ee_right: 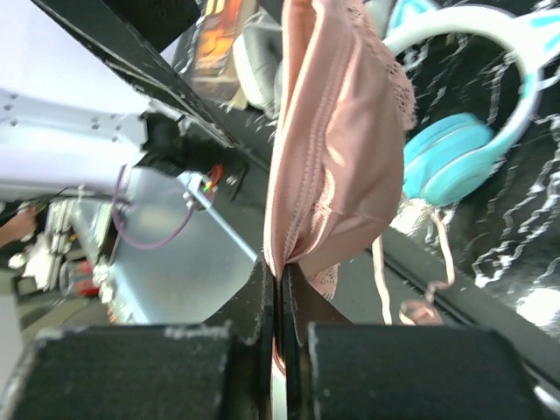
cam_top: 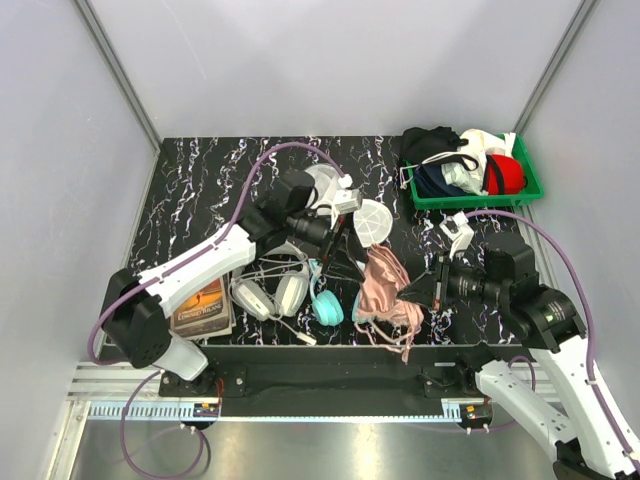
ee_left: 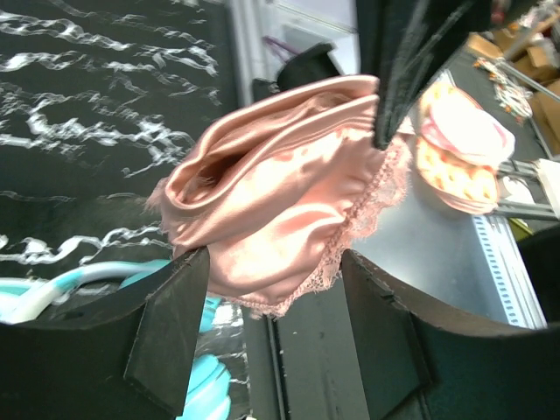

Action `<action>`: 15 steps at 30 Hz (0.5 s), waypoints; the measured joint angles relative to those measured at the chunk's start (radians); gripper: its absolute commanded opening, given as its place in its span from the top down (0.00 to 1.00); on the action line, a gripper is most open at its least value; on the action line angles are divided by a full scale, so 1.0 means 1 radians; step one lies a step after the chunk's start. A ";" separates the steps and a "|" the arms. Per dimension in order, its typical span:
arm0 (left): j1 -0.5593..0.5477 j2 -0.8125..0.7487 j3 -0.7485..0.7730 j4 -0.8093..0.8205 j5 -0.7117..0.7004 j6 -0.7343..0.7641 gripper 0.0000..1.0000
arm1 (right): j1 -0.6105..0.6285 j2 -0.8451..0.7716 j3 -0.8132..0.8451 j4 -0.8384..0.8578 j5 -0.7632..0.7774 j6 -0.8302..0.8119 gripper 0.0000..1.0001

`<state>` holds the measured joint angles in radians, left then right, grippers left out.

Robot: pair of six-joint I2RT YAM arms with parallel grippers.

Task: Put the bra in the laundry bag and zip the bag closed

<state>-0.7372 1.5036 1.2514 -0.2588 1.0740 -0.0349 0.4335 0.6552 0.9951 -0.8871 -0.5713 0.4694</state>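
2 grippers: both close in on the bra (cam_top: 385,290), near the front edge of the table (cam_top: 200,170)
right gripper (ee_right: 280,278): clamped tight on a thin fold of the pink fabric, carrying it
left gripper (ee_left: 273,262): jaws wide apart, gripping nothing, lined up on the bunched cup
bra location: hanging from the right pinch, just beside the teal headphones (cam_top: 328,305), straps trailing toward the table's front edge
laundry bag (cam_top: 372,220): white mesh dome just behind the bra, apart from it; can't tell which way the mouth faces
step, best guess: handover or re-grip before stuffing, bra fully outside the bag
risk 1: slipping out of the right pinch, thanks to slick satin and so little fabric between the fingers
risk 2: loose straps snagging on the teal headphones or dropping off the front edge
risk 3: shoving the light bag away instead of filling it, given no hold on it
risk 4: lace or a strap caught in the zipper later on
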 measured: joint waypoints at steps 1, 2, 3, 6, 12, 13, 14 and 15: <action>0.000 -0.010 -0.008 0.008 0.014 -0.001 0.33 | 0.000 -0.002 0.000 -0.002 -0.014 0.003 1.00; 0.000 -0.019 -0.018 0.021 0.027 -0.005 0.33 | 0.000 -0.005 0.000 -0.003 -0.029 0.006 1.00; 0.001 -0.028 -0.027 0.027 0.035 -0.007 0.33 | 0.000 -0.008 0.000 -0.004 -0.044 0.009 1.00; 0.006 -0.046 -0.052 0.040 0.049 -0.011 0.32 | 0.000 -0.014 0.000 -0.006 -0.081 0.020 1.00; 0.033 -0.050 -0.056 0.043 0.038 -0.014 0.33 | -0.001 -0.027 0.000 -0.011 -0.130 0.039 1.00; 0.040 -0.051 -0.056 0.043 0.036 -0.014 0.31 | -0.001 -0.033 0.000 -0.011 -0.134 0.043 1.00; 0.048 -0.052 -0.056 0.043 0.035 -0.014 0.30 | -0.001 -0.039 0.000 -0.012 -0.140 0.047 1.00; 0.054 -0.053 -0.056 0.043 0.035 -0.015 0.30 | -0.001 -0.046 0.000 -0.013 -0.147 0.051 1.00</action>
<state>-0.6830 1.4506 1.1954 -0.2157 1.1088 -0.0502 0.4328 0.6094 0.9947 -0.8997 -0.7185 0.5201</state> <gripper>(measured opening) 0.684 0.022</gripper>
